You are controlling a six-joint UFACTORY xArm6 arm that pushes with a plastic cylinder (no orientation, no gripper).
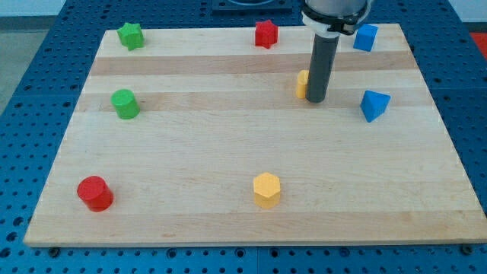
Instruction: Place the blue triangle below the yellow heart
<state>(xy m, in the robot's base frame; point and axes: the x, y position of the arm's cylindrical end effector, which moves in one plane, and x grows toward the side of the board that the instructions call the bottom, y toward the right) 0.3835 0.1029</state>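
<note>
The blue triangle (374,105) lies near the view's right edge of the wooden board (228,152), at mid height. A yellow block (303,84), mostly hidden behind my rod, sits left of the triangle; its shape cannot be made out from the part that shows. My tip (316,100) rests on the board right beside that yellow block, on its right and lower side, and well left of the blue triangle. The rod stands upright.
A blue block (366,37) is at the top right, a red star (266,33) at top centre, a green star (131,35) at top left. A green cylinder (125,103) is at the left, a red cylinder (95,192) at bottom left, a yellow hexagon (267,189) at bottom centre.
</note>
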